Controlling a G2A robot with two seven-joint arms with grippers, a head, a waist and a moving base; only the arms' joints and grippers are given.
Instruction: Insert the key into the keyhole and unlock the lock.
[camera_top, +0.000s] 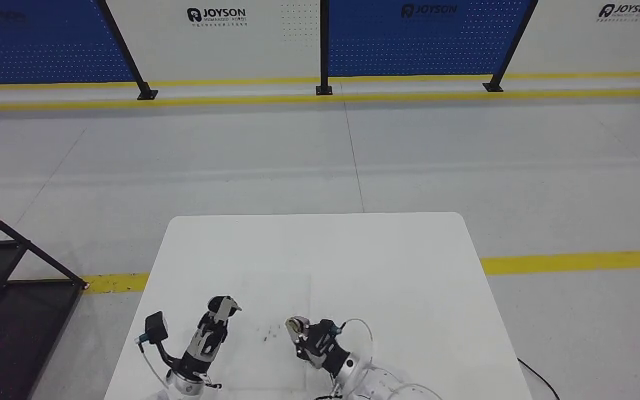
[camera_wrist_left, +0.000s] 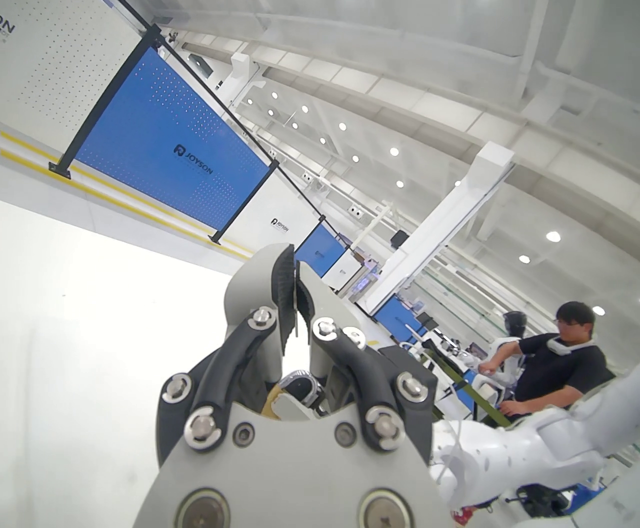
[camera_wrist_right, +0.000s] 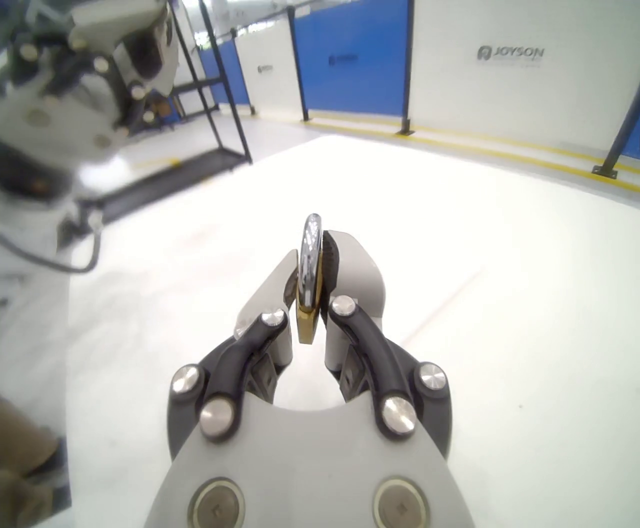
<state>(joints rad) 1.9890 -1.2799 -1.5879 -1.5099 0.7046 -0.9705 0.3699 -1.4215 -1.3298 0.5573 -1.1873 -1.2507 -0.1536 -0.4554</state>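
My right gripper is shut on a padlock with a brass body and a chrome shackle, held edge-on above the white table. In the top view this gripper is near the table's front, just left of centre. My left gripper is shut on a thin metal key, seen edge-on between the black pads. It is tilted up off the table. In the top view the left gripper is a short gap to the left of the padlock. The right wrist view shows the left gripper blurred, raised off to one side.
The white table is bare beyond the grippers, apart from a few small dark specks between the arms. A black metal rack stands off the table's left side. Blue and white barrier panels line the floor behind.
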